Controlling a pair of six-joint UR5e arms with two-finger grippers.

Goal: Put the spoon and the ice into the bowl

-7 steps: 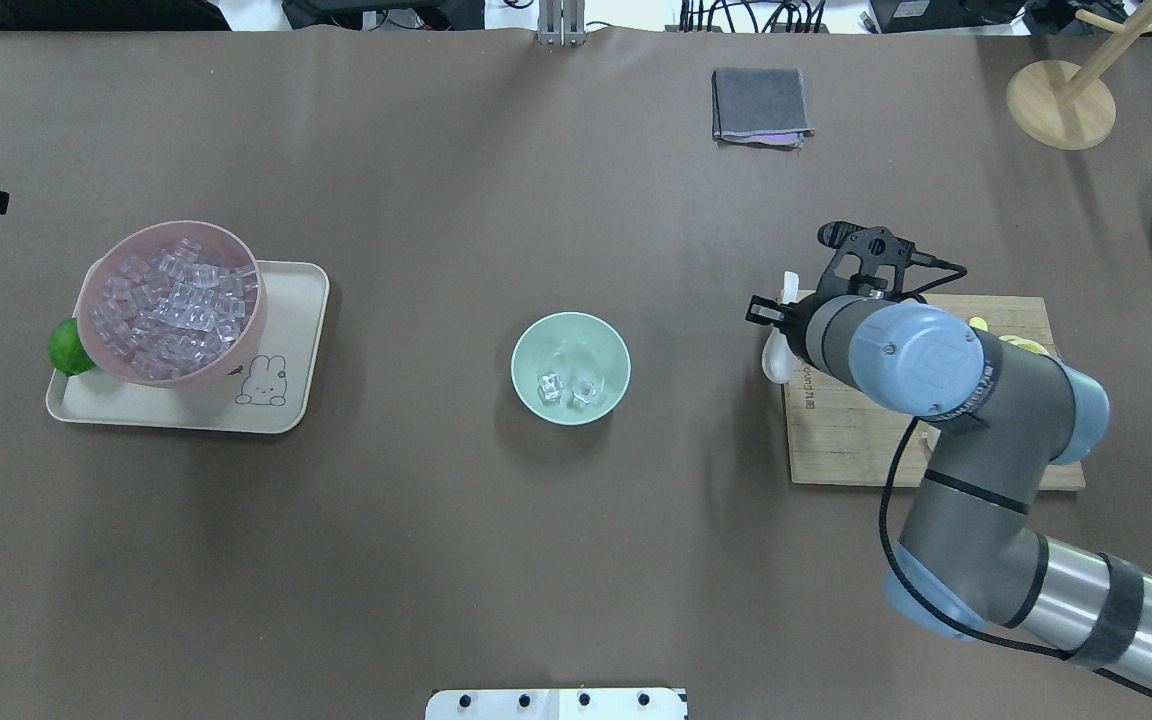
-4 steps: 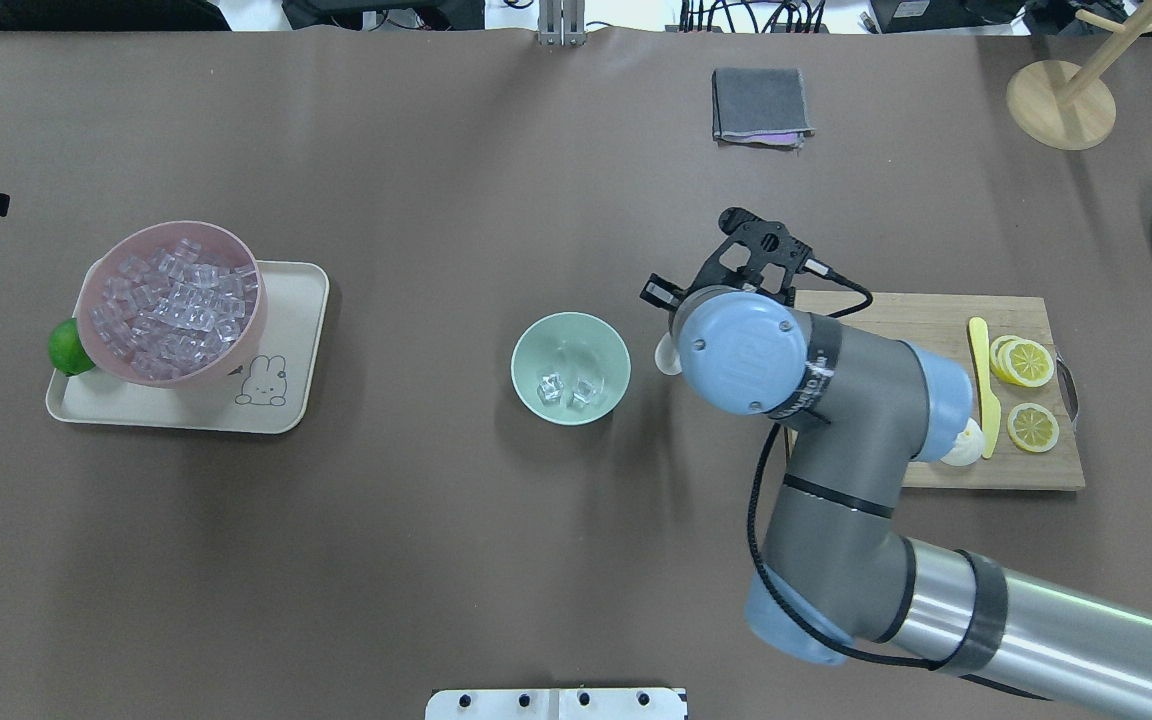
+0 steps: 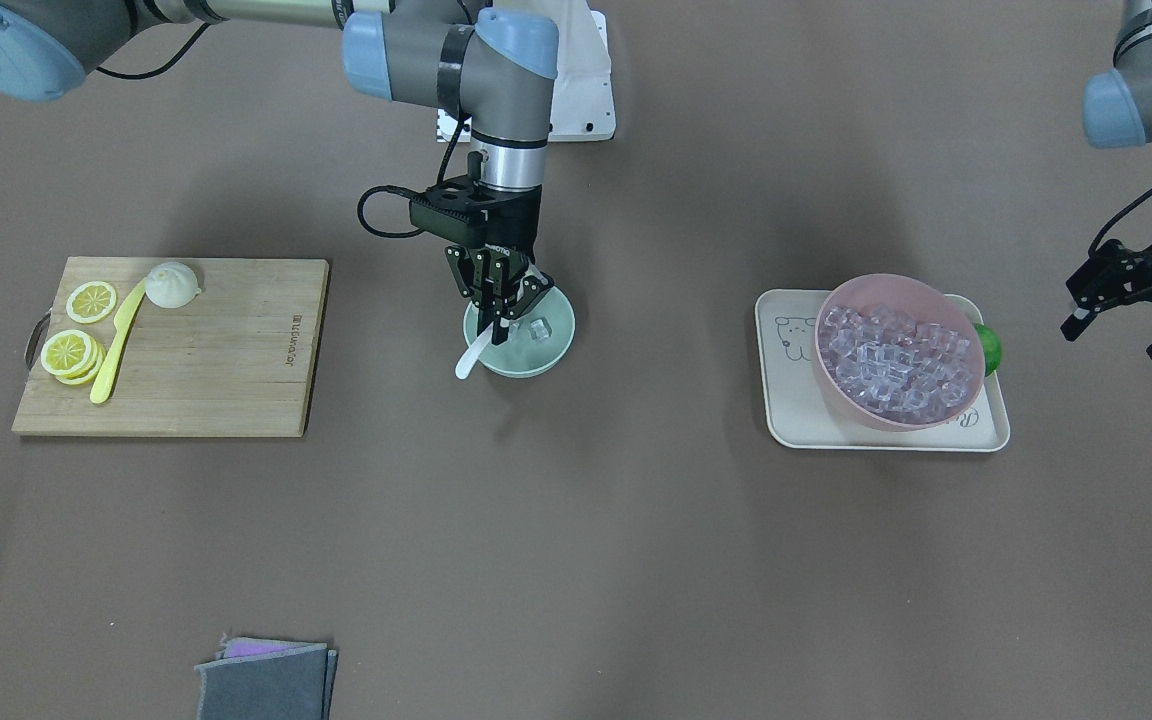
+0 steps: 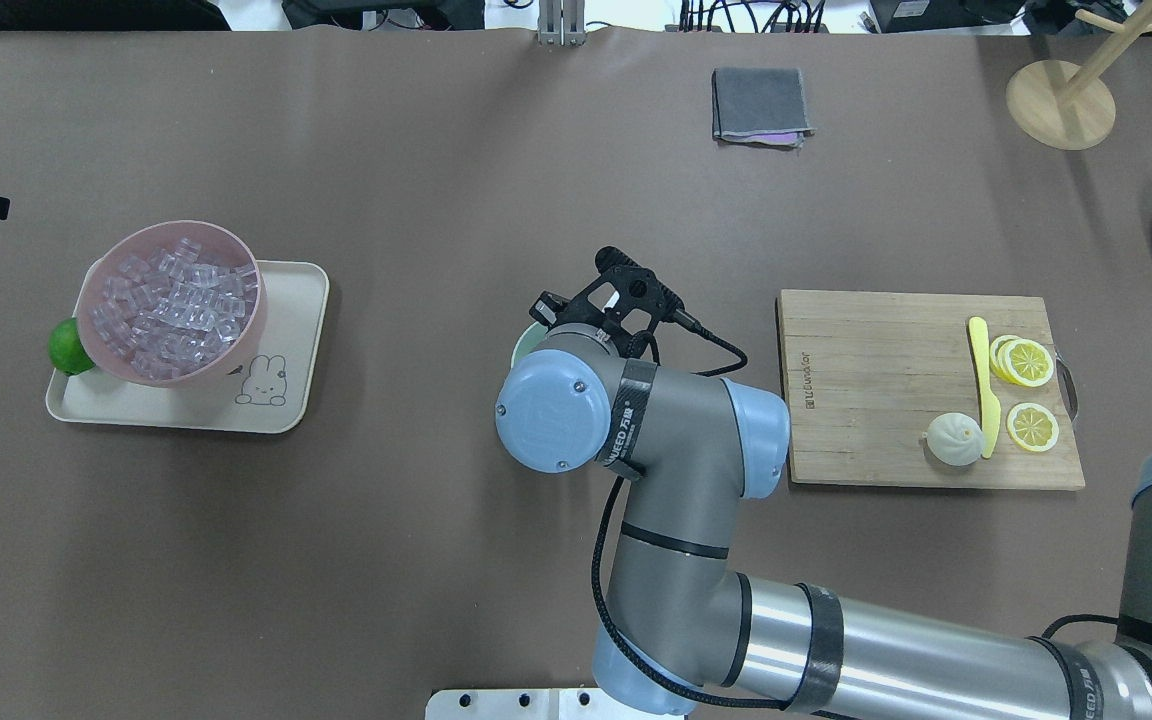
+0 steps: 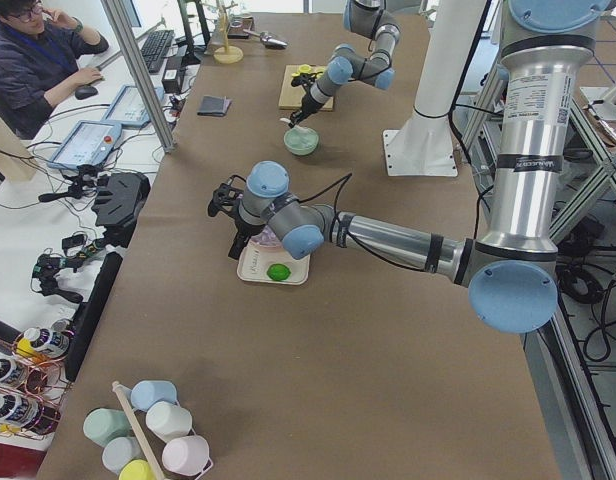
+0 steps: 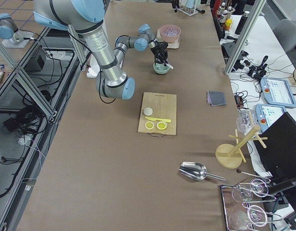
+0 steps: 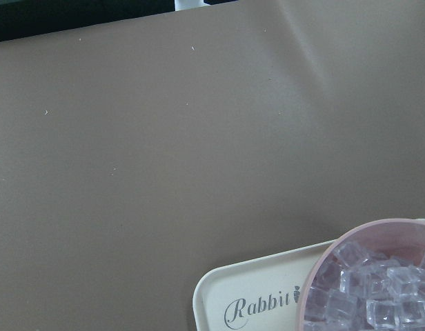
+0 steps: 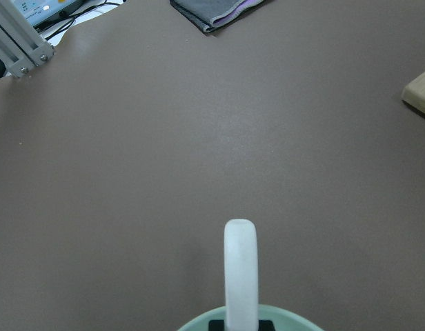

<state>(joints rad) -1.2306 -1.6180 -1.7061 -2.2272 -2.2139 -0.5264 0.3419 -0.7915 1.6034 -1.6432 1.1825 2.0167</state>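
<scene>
- Left gripper [image 3: 1121, 335], jaws spread, empty, hangs beyond the cream tray [image 3: 786, 400].
- Right gripper [image 3: 503, 322], pointing down over the small mint-green bowl [image 3: 560, 347], clamps the white glossy spoon [image 3: 471, 360] tilted across its rim; clear ice cubes [image 3: 539, 328] inside.
- Bare table [image 3: 386, 330] reaches the wooden board [image 3: 216, 340].

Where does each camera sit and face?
Front: across the table, facing the robot; left gripper, right gripper.
Overhead: behind the robot, looking down; right arm.
Exterior left: table's end; left arm nearest.
Exterior right: opposite end; right arm nearest.
Left wrist: down onto pink bowl; no arm.
Right wrist: forward over spoon, mint-green bowl.
Front and right wrist share the spoon.
</scene>
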